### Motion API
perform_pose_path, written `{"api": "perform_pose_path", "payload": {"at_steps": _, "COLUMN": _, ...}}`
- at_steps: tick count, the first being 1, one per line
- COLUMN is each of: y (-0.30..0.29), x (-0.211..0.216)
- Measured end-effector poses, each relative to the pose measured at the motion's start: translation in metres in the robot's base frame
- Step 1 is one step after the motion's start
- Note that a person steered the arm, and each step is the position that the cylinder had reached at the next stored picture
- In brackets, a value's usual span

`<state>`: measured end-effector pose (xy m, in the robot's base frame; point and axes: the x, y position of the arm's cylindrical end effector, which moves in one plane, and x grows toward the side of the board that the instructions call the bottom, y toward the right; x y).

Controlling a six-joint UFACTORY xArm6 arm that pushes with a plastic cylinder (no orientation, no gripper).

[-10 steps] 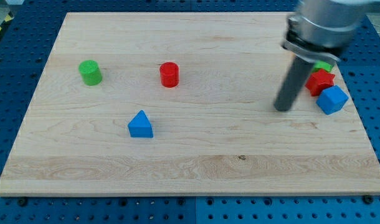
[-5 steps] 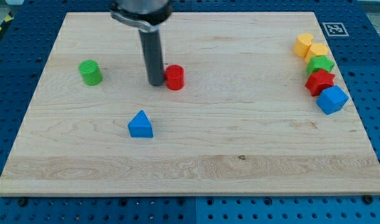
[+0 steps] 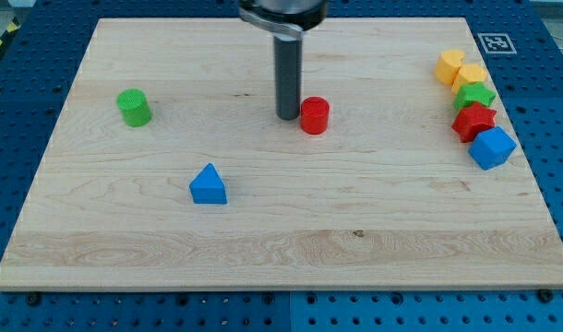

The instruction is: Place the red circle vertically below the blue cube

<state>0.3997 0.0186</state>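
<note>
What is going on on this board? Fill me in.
My tip sits against the view's left side of the red cylinder, near the middle of the wooden board, placed to push it toward the view's right. The blue cube lies at the view's right edge, at the bottom of a column with a red star, a green star and two yellow blocks. A green cylinder and a blue triangle lie untouched at the view's left.
</note>
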Motion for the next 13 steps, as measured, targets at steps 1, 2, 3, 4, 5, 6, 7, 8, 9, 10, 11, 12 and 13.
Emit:
{"api": "perform_pose_path", "payload": {"at_steps": 1, "y": 0.061, "x": 0.022}}
{"api": "perform_pose_path", "payload": {"at_steps": 2, "y": 0.100, "x": 0.048}}
{"api": "perform_pose_path", "payload": {"at_steps": 3, "y": 0.101, "x": 0.039}}
{"api": "perform_pose_path", "payload": {"at_steps": 4, "y": 0.100, "x": 0.009}}
{"api": "perform_pose_path", "payload": {"at_steps": 5, "y": 0.124, "x": 0.002}}
{"api": "perform_pose_path", "payload": {"at_steps": 6, "y": 0.149, "x": 0.040}}
{"api": "perform_pose_path", "payload": {"at_steps": 7, "y": 0.154, "x": 0.095}}
{"api": "perform_pose_path", "payload": {"at_steps": 8, "y": 0.152, "x": 0.101}}
{"api": "perform_pose_path", "payload": {"at_steps": 9, "y": 0.114, "x": 0.098}}
{"api": "perform_pose_path", "payload": {"at_steps": 10, "y": 0.105, "x": 0.126}}
{"api": "perform_pose_path", "payload": {"at_steps": 11, "y": 0.139, "x": 0.134}}
{"api": "perform_pose_path", "payload": {"at_steps": 12, "y": 0.189, "x": 0.134}}
{"api": "perform_pose_path", "payload": {"at_steps": 13, "y": 0.196, "x": 0.137}}
